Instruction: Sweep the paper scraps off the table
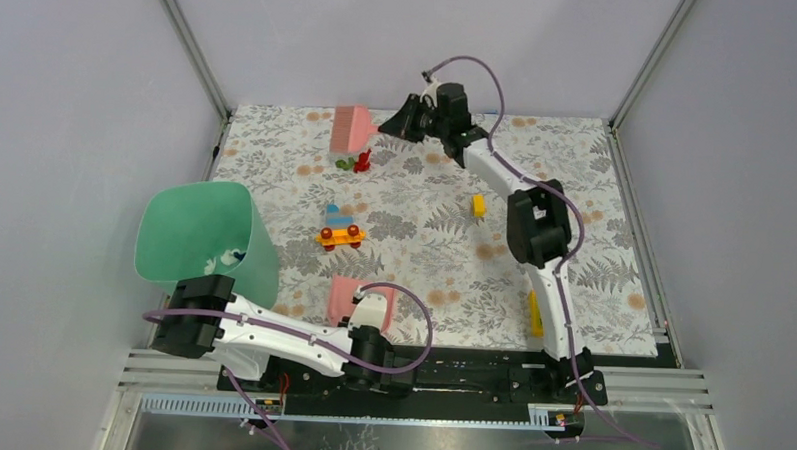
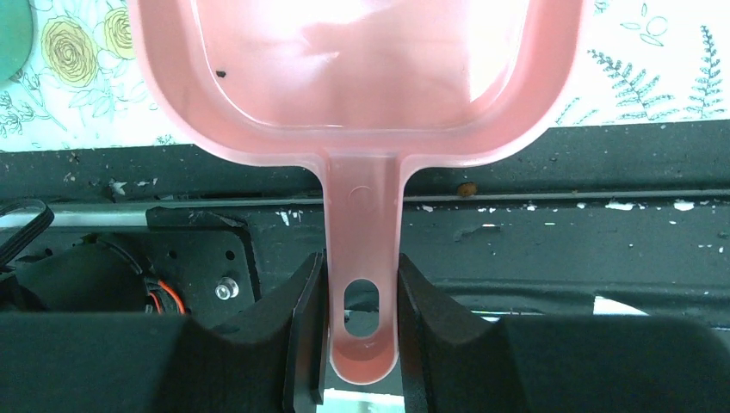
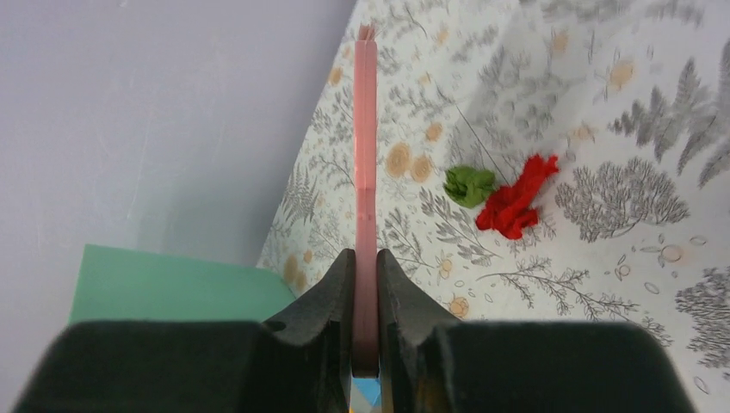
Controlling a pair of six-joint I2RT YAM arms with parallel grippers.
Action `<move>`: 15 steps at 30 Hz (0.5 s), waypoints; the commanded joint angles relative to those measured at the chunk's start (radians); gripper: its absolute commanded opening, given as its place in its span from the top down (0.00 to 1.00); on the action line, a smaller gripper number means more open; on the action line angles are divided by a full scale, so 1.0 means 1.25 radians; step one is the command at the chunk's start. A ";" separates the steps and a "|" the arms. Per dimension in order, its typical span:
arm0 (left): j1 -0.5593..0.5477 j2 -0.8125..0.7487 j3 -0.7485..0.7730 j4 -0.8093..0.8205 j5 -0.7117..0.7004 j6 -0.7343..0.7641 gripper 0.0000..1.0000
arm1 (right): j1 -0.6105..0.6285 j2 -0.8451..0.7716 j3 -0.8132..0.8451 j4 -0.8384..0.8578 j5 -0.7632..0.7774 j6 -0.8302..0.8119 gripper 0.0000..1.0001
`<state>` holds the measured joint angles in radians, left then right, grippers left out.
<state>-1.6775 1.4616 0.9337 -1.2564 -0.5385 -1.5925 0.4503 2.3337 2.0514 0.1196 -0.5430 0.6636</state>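
Note:
A red paper scrap [image 1: 363, 162] and a green one [image 1: 345, 164] lie together on the leaf-printed table [image 1: 593, 262] at the back. My right gripper [image 1: 398, 120] is shut on the pink brush [image 1: 353, 128], which is in the air near the scraps. In the right wrist view the brush [image 3: 366, 172] is edge-on between the jaws of the gripper [image 3: 365, 301], with the green scrap [image 3: 469, 185] and red scrap [image 3: 515, 206] to its right. My left gripper [image 2: 361, 335] is shut on the handle of the pink dustpan [image 2: 361, 69], which lies at the table's near edge [image 1: 347, 298].
A green bin [image 1: 204, 233] stands at the left, with small bits inside. A toy car of blue and yellow bricks [image 1: 339, 230] sits mid-table. A small yellow block [image 1: 479, 205] lies right of centre, and a long yellow piece [image 1: 534, 315] lies near the right arm. The black rail [image 2: 559, 224] lies under the dustpan handle.

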 commanded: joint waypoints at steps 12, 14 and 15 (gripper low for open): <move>-0.004 0.067 0.039 -0.038 -0.005 -0.042 1.00 | 0.004 0.208 0.126 -0.028 0.104 0.195 1.00; -0.004 0.070 0.045 -0.044 -0.008 -0.040 1.00 | 0.000 0.182 0.098 -0.067 0.117 0.172 1.00; -0.004 0.071 0.047 -0.049 -0.009 -0.040 1.00 | -0.003 0.165 0.079 -0.083 0.121 0.164 1.00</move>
<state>-1.6779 1.5467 0.9451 -1.2819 -0.5365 -1.6329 0.4515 2.6362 2.1723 0.1356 -0.4789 0.9287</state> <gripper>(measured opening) 0.340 0.173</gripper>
